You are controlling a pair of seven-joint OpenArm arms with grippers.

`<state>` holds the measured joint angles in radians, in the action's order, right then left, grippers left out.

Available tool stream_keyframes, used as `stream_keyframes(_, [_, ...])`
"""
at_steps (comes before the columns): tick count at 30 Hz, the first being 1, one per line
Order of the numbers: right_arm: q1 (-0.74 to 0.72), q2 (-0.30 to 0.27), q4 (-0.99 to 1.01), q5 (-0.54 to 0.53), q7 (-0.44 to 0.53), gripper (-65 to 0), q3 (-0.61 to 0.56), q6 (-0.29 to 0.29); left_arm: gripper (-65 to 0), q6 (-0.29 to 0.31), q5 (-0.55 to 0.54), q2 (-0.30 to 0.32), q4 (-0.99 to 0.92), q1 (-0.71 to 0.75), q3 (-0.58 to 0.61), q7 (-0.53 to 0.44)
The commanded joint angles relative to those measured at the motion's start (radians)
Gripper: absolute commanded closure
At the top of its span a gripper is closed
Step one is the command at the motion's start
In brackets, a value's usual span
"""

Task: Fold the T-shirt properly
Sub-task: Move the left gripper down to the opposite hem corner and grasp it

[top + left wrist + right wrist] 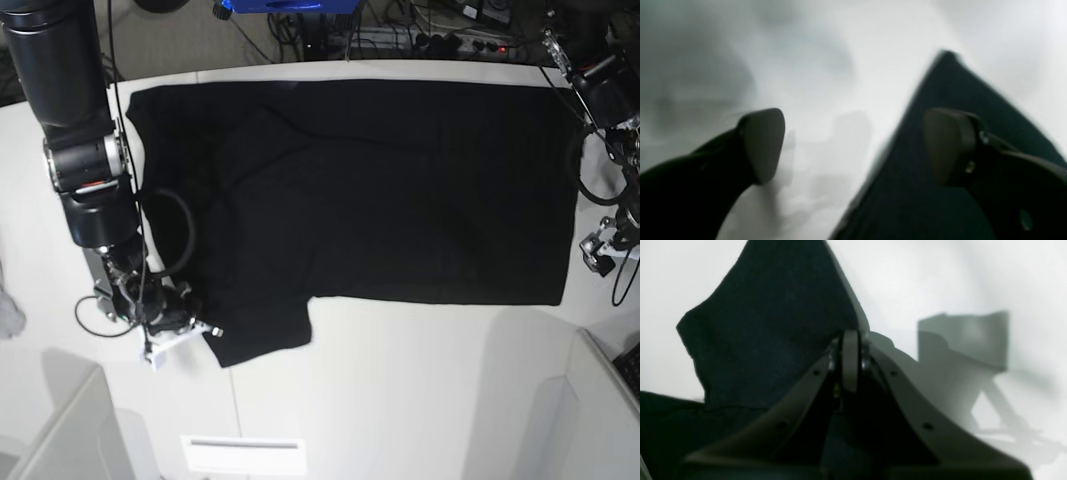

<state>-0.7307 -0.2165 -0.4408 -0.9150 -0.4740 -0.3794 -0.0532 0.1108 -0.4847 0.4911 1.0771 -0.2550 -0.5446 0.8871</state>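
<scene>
The black T-shirt lies spread flat on the white table, plain side up, with one short sleeve pointing toward the front left. My right gripper sits at that sleeve's outer edge. In the right wrist view its pads are pressed together on the edge of the dark cloth. My left gripper is at the shirt's right edge. The left wrist view shows it open, one finger over a black cloth corner, with nothing between the pads.
Cables and power strips run along the table's far edge, with a blue object behind. A white label lies near the front edge. Light panels stand at the front left and front right.
</scene>
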Motion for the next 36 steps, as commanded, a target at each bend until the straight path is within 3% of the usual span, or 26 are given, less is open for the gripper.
stream_keyframes(1, [-0.04, -0.007, -0.014, -0.008, 0.013, 0.0, 0.006, -0.006, -62.9, 0.013, 0.001, 0.021, -0.008, -0.066, 0.037, -0.026])
stream_keyframes(11, [-0.04, -0.011, -0.016, -0.009, 0.013, 0.0, 0.006, -0.006, -62.9, 0.013, 0.048, 0.031, -0.389, -0.317, 0.386, -0.263])
stream_keyframes(16, [-0.04, -0.014, -0.016, -0.009, 0.013, 0.0, 0.006, -0.006, -62.9, 0.013, 0.048, 0.033, -0.544, -0.39, 0.499, -0.372])
stream_keyframes(36, [-0.04, -0.014, -0.016, -0.011, 0.013, 0.0, 0.006, -0.007, -62.9, 0.013, 0.048, 0.011, -0.567, -0.396, 0.533, -0.401])
